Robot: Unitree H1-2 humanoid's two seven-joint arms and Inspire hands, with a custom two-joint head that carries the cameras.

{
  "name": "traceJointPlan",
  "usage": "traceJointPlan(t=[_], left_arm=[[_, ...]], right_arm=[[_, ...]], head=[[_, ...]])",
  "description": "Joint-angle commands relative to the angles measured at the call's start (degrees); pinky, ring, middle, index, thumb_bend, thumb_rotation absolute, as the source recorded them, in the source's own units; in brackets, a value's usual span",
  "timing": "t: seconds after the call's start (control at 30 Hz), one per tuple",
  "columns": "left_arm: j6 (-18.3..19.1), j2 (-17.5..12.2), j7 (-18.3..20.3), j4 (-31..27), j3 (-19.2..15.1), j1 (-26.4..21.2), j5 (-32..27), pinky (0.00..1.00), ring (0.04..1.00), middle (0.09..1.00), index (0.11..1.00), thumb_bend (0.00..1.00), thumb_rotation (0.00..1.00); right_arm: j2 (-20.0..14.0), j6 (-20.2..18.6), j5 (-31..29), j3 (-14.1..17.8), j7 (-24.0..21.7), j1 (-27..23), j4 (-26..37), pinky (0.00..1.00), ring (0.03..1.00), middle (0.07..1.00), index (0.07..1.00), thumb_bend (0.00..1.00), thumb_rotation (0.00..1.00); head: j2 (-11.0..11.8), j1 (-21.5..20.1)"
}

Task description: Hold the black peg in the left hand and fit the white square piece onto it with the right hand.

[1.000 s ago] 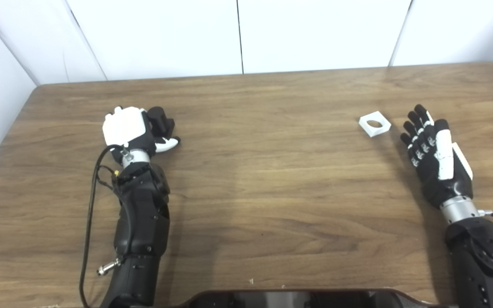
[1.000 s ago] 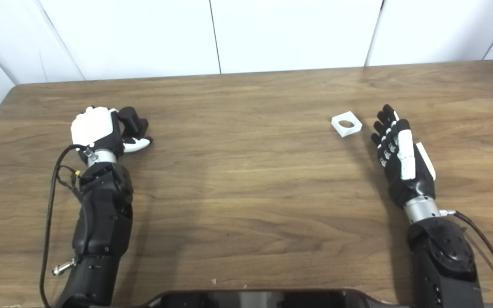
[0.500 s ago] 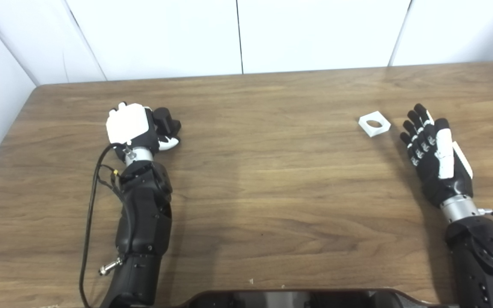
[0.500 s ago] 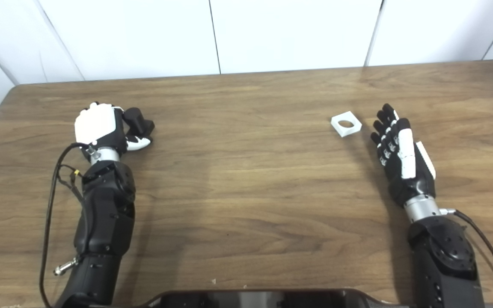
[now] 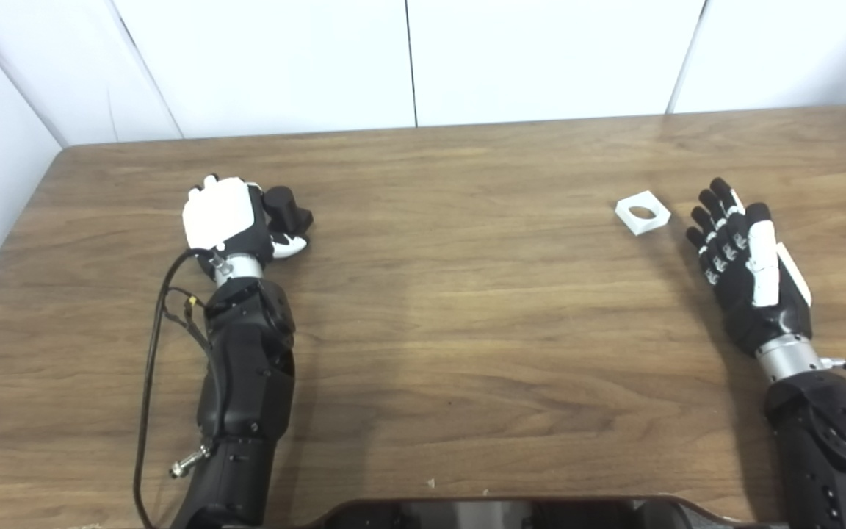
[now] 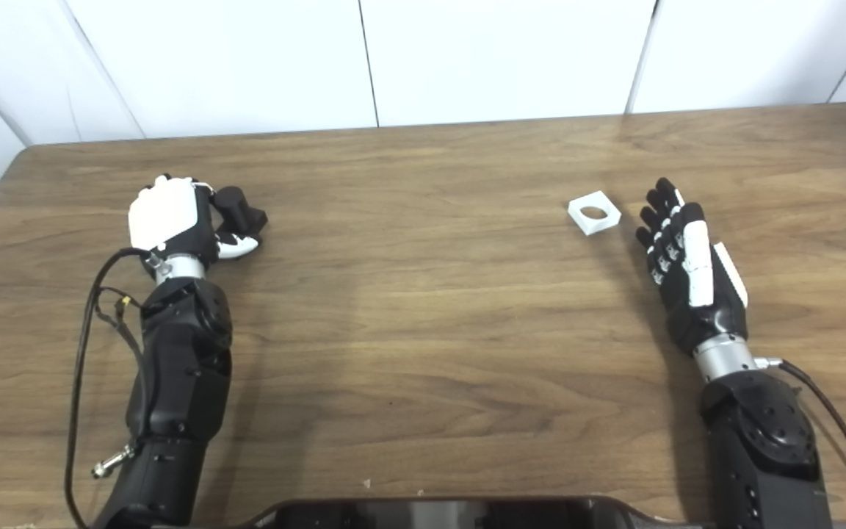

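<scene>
Left robot hand (image 5: 228,220) grips the black peg (image 5: 287,208) near the desk's (image 5: 467,308) left edge; right robot hand (image 5: 742,257), released, lies beside the white square piece (image 5: 642,212).

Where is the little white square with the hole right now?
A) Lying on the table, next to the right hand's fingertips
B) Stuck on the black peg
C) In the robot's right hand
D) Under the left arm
A: the white square piece lies flat on the table, just beyond the open right hand, untouched.
</scene>
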State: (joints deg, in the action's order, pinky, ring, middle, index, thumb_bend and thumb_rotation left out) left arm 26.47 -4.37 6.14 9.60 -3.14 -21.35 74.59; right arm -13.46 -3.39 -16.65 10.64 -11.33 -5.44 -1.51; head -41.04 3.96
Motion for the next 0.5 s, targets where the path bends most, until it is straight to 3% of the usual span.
traceJointPlan(t=[0.0, 0.27, 0.37, 0.47], left_arm=[[0.4, -1.1, -0.9, 0.3, 0.2, -1.3, 0.1, 1.00, 1.000, 0.906, 0.529, 0.71, 0.17], [0.4, -1.3, -1.9, 0.3, 0.6, -1.0, -1.2, 1.00, 1.000, 0.902, 0.555, 0.71, 0.15], [0.4, -1.6, -2.2, 0.4, 0.9, -0.9, -1.3, 1.00, 1.000, 0.896, 0.523, 0.74, 0.12], [0.4, -1.4, -2.4, 0.2, 0.8, -0.8, -1.8, 1.00, 1.000, 0.900, 0.492, 0.56, 0.07]], right_arm=[[-0.7, 0.9, -0.5, 0.0, -0.9, 0.2, -0.6, 1.00, 1.000, 1.000, 1.000, 0.58, 1.00], [-0.5, 0.5, -1.2, 0.2, -1.0, 0.4, -0.3, 1.00, 1.000, 1.000, 1.000, 0.57, 1.00], [-0.7, 0.9, -1.1, 0.1, -1.1, 0.4, -0.4, 1.00, 1.000, 1.000, 1.000, 0.56, 1.00], [-0.6, 1.0, -1.3, 0.3, -1.2, 0.5, -0.3, 1.00, 1.000, 1.000, 1.000, 0.55, 1.00]], head=[[0.0, 0.0], [0.1, 0.0], [0.1, 0.0], [0.0, -0.1]])
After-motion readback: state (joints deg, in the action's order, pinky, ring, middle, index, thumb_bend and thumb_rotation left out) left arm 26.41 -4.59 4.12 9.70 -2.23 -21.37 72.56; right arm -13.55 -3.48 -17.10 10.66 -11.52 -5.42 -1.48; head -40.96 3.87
